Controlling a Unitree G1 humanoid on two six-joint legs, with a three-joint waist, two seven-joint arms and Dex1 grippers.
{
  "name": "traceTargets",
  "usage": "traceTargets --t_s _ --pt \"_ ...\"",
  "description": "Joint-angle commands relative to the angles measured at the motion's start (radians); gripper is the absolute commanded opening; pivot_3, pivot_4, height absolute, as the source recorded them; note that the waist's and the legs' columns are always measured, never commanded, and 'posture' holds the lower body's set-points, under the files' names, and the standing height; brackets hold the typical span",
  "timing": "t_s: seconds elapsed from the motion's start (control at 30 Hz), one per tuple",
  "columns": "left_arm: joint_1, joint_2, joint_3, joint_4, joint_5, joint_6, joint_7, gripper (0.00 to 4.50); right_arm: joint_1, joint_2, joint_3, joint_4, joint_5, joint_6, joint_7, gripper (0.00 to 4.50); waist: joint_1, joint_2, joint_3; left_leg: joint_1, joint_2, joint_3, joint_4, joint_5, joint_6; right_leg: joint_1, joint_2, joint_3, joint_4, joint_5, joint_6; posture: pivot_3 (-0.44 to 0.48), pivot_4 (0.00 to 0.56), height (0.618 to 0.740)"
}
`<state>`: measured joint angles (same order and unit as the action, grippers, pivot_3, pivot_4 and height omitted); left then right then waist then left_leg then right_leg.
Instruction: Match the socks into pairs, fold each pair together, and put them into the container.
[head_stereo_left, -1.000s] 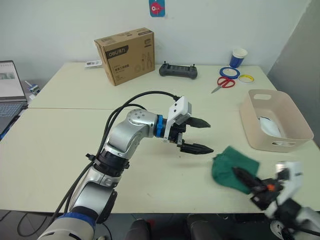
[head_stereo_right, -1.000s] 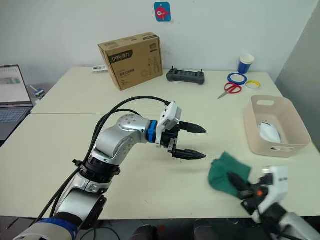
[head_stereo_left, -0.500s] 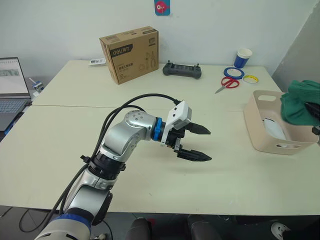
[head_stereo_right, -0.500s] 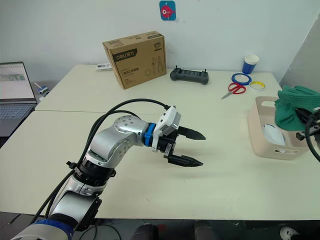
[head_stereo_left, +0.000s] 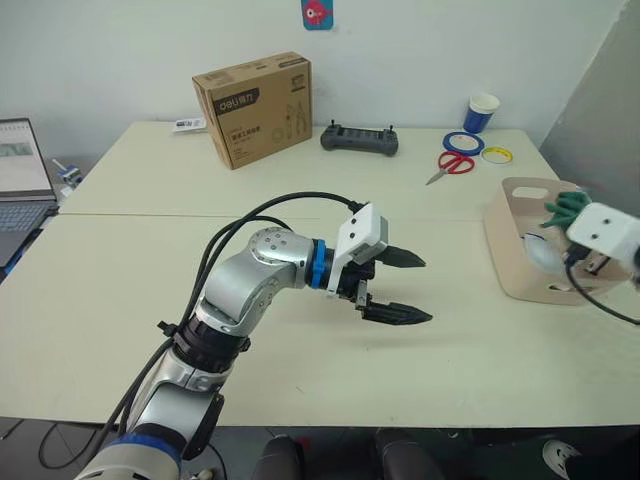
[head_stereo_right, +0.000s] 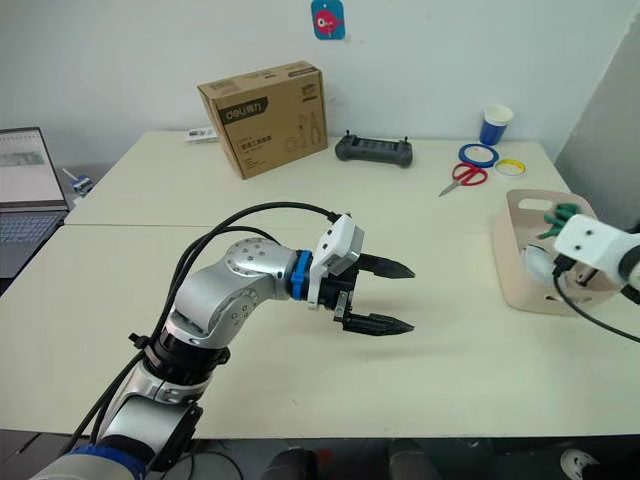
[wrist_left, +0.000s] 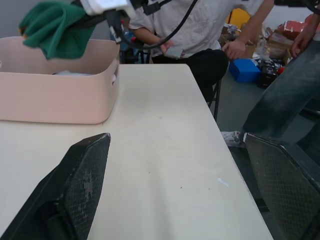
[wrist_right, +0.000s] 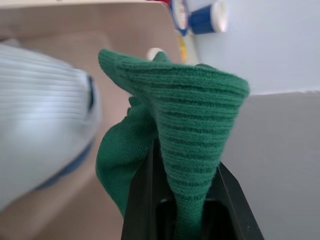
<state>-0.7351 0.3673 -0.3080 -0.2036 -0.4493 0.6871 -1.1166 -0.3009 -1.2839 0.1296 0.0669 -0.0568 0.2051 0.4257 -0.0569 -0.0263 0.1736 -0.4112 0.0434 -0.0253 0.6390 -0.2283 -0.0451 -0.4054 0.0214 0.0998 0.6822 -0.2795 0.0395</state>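
My right gripper (wrist_right: 186, 202) is shut on a folded bundle of dark green socks (wrist_right: 175, 120). It holds the bundle (head_stereo_left: 562, 208) over the open top of the pinkish-beige container (head_stereo_left: 512, 270) at the table's right edge. A pale ribbed sock with a dark mark (wrist_right: 45, 125) lies inside the container below the bundle. My left gripper (head_stereo_left: 418, 290) hovers open and empty over the middle of the table, pointing toward the container (wrist_left: 55, 102), well apart from it.
At the back of the table are a brown cardboard box (head_stereo_left: 252, 108), a black controller (head_stereo_left: 359, 140), red scissors (head_stereo_left: 452, 165), tape rings (head_stereo_left: 463, 143) and a blue cup (head_stereo_left: 481, 112). A laptop (head_stereo_left: 20, 175) sits far left. People (wrist_left: 200, 30) are beyond the table's right end.
My right gripper lifted the green socks from the table's front right, swung them up beside the container, and now holds them lower, over its opening. The left arm has barely moved.
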Motion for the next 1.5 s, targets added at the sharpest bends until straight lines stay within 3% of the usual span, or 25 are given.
traceTargets --t_s 0.03,0.07,0.27,0.4,0.5,0.7,0.93,1.1,1.3,1.4,1.5 --pt "0.008 -0.001 0.014 -0.039 -0.016 -0.006 0.022 4.46 -0.063 0.015 0.008 0.071 -0.064 -0.052 0.088 0.0 0.002 0.002 0.0 0.0 0.0 0.0 0.001 0.0 0.0 0.0 0.0 0.0 0.0 0.0 0.0 0.0 0.15 0.723" --pt "0.011 -0.002 0.013 -0.041 -0.016 -0.007 0.027 4.46 -0.076 0.028 0.003 0.079 -0.057 -0.052 0.117 0.0 0.003 0.002 0.0 -0.001 0.0 0.0 0.001 0.0 0.0 0.0 0.0 0.0 0.0 0.0 0.0 0.0 0.15 0.723" --pt "0.011 -0.01 0.019 -0.037 -0.022 -0.013 0.051 4.5 -0.135 0.021 -0.052 0.07 0.001 0.028 0.324 2.05 0.005 0.002 0.0 -0.003 0.0 0.0 0.005 0.0 0.0 0.0 0.0 0.0 0.0 0.0 0.001 0.0 0.15 0.723" --pt "0.007 -0.001 0.017 -0.023 -0.015 -0.031 0.047 4.5 -0.127 -0.061 -0.141 -0.014 0.121 0.165 0.541 3.34 0.007 0.007 0.002 -0.003 0.0 -0.001 0.005 0.0 0.0 0.0 0.0 0.0 0.0 0.001 0.001 0.0 0.15 0.723" --pt "0.01 0.006 0.018 -0.021 -0.016 -0.036 0.045 4.5 -0.1 -0.106 -0.221 -0.079 0.181 0.238 0.618 4.41 0.006 0.008 0.002 -0.003 0.0 -0.001 0.005 0.0 0.0 0.0 0.0 -0.001 0.0 0.001 0.001 0.0 0.15 0.723" --pt "0.008 0.017 0.021 -0.02 -0.022 -0.035 0.034 4.5 -0.12 -0.094 -0.34 -0.14 0.239 0.39 0.607 4.47 0.005 0.008 0.002 -0.003 0.0 -0.001 0.006 0.0 0.0 0.001 0.0 -0.001 0.0 0.001 0.002 0.0 0.15 0.723" --pt "-0.005 0.028 0.019 -0.004 -0.026 -0.035 0.02 4.5 -0.181 0.071 -0.172 -0.025 0.115 0.34 0.481 4.47 0.0 0.007 0.002 -0.003 0.0 0.0 0.006 0.0 0.0 0.001 0.0 0.0 0.0 0.001 0.002 0.0 0.15 0.723" --pt "0.018 0.061 0.042 -0.026 -0.032 -0.01 0.033 4.5 -0.178 0.096 -0.177 0.012 0.073 0.295 0.438 4.47 0.004 0.01 0.002 -0.004 0.0 0.0 0.006 0.0 0.0 0.0 0.0 0.0 0.0 0.001 0.002 0.0 0.15 0.723" --pt "0.13 0.205 0.165 -0.05 -0.015 0.003 0.086 4.5 -0.089 0.106 -0.437 -0.183 0.145 0.347 0.422 4.47 0.002 0.011 0.001 -0.003 0.0 -0.001 0.005 0.0 0.0 0.0 0.0 -0.001 0.001 0.001 0.002 0.0 0.15 0.723" --pt "0.216 0.296 0.258 -0.043 -0.004 0.005 0.123 4.5 -0.041 0.214 -0.56 -0.35 0.216 0.369 0.37 4.47 -0.001 0.009 0.002 -0.003 0.002 -0.002 0.006 0.0 0.0 0.0 0.001 -0.002 0.001 0.001 0.002 0.0 0.15 0.723" --pt "0.33 0.365 0.35 -0.055 0.002 0.011 0.171 4.5 0.006 0.369 -0.572 -0.541 0.277 0.403 0.286 4.47 -0.003 0.008 0.002 -0.002 0.002 -0.003 0.006 0.0 0.0 0.001 0.001 -0.002 0.002 0.002 0.002 0.0 0.15 0.723"
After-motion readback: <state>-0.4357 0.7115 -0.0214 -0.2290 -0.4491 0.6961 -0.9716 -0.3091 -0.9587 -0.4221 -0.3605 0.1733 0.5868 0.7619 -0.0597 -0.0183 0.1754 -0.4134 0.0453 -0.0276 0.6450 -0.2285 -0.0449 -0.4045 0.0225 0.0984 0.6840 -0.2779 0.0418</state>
